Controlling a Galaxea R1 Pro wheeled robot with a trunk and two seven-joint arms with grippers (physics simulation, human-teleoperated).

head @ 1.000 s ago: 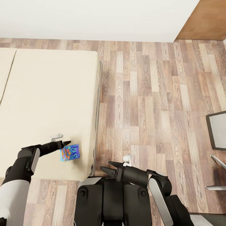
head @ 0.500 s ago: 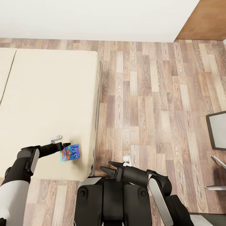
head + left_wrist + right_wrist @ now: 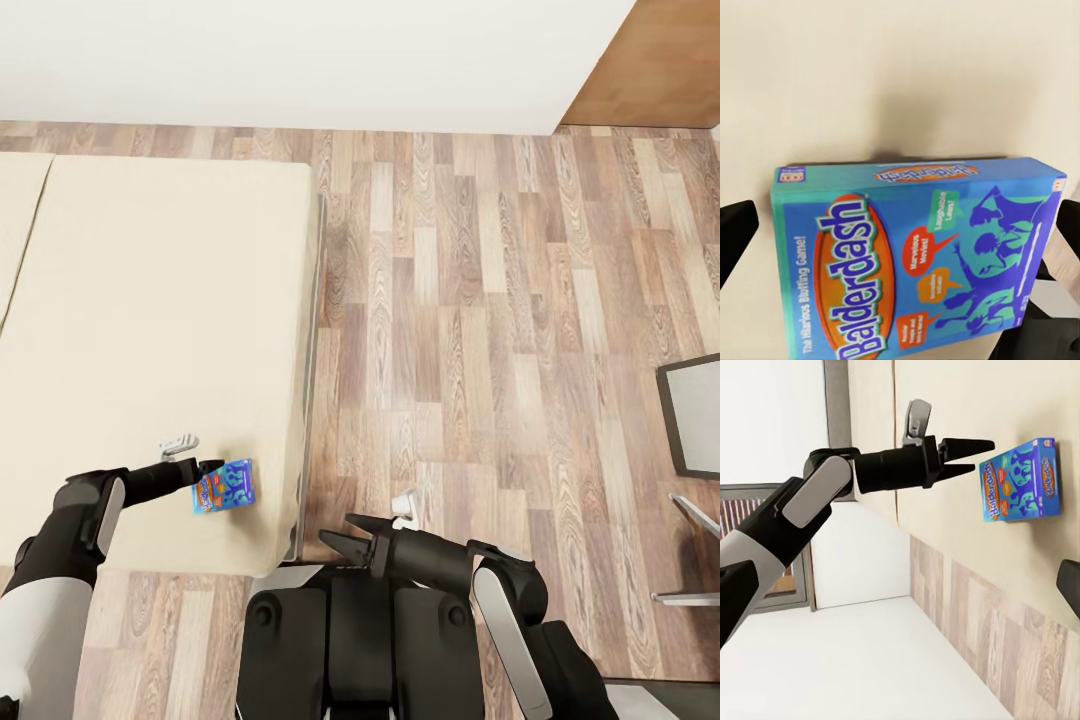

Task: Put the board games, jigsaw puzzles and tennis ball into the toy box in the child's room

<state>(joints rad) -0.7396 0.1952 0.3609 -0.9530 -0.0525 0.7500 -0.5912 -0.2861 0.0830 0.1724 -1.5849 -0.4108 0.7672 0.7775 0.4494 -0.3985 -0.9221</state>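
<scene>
Balderdash board game [image 3: 224, 486] flat on the bed [image 3: 150, 330], near the mattress corner closest to the robot, long axis roughly in line with the left gripper's reach. Left gripper [image 3: 208, 466] just beside the box's short end, fingers parted and flanking that end in the left wrist view, nothing held yet. Right gripper [image 3: 338, 535] off the bed, well apart, spread and empty.

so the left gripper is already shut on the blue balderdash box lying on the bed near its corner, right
Not quite. The left gripper is open and apart from the blue Balderdash box; the right wrist view shows its fingers spread with a gap before the box. The box does lie on the bed near its corner.
</scene>
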